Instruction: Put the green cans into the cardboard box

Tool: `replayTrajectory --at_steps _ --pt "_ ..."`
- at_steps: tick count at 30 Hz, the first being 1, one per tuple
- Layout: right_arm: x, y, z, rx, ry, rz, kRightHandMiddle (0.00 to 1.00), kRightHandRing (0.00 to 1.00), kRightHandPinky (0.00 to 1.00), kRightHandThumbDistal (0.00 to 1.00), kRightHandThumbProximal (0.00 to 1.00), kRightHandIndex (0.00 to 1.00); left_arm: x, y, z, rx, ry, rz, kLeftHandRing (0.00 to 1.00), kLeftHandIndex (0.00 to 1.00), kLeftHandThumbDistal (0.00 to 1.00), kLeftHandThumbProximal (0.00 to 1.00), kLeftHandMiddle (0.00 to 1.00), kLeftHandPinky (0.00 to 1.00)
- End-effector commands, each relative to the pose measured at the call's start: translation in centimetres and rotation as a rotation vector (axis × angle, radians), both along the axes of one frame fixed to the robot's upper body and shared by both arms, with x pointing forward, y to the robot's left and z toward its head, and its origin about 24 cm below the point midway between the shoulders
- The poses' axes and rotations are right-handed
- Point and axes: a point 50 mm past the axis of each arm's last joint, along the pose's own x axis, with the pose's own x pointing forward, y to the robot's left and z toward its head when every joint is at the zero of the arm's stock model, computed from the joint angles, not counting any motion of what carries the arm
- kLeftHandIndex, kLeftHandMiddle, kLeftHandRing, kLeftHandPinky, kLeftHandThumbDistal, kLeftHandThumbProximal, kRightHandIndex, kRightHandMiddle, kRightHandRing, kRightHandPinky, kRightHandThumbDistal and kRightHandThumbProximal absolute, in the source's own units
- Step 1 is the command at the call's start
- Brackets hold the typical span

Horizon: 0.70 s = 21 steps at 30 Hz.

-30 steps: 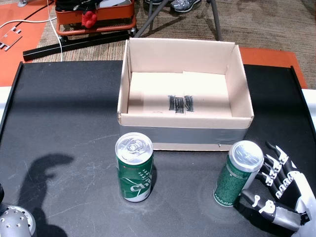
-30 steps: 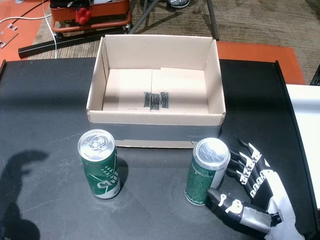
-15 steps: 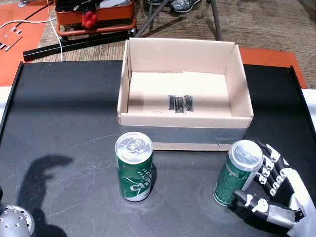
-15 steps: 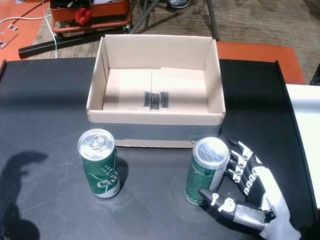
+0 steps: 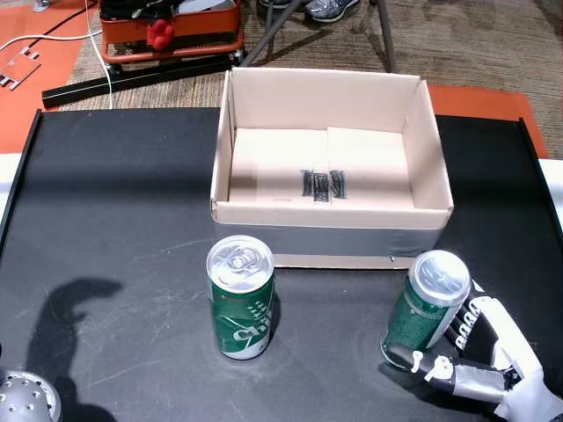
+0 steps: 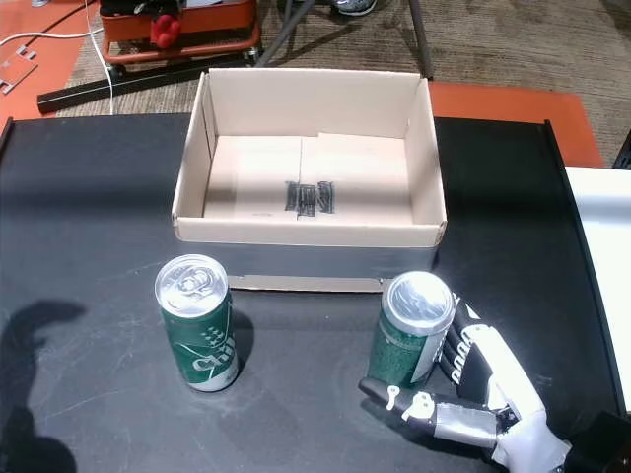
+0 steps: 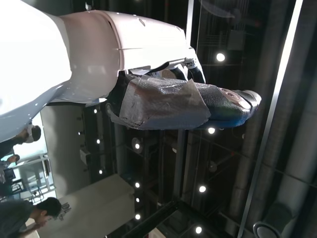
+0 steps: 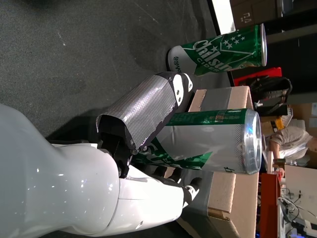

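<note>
Since a moment ago, the right hand [image 5: 479,365] is curling closer around the right can [image 5: 425,308], thumb in front, fingers behind. Whether it is squeezing yet, I cannot tell. Behind both cans, the big cardboard box [image 5: 330,230] is sitting empty. The smooth, round right can is standing tall. The left can [image 5: 239,297] is waiting, untouched.

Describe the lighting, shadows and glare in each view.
In both head views, even overhead light, a blurry arm-shaped shadow at the black table's near left, glare on the can tops. Left wrist view: dark ceiling with bright spot lamps, left hand backlit. Right wrist view: sharp, the right hand casting shadow on the table.
</note>
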Motion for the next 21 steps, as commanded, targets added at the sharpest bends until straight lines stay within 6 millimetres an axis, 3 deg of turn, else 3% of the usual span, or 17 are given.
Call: replayTrajectory --at_steps 1,21 --pt "0.2 0.2 -0.1 -0.004 0.022 0.018 0.93 0.92 0.98 1.00 0.62 0.90 -0.2 -0.1 -0.1 0.015 0.001 0.000 0.89 0.55 0.61 0.95 0.69 0.86" --pt "2.7 2.1 0.8 -0.028 0.034 0.081 0.90 0.91 0.95 1.00 0.62 0.90 -0.2 0.0 0.0 0.012 -0.015 -0.003 0.88 0.54 0.57 0.95 0.67 0.86"
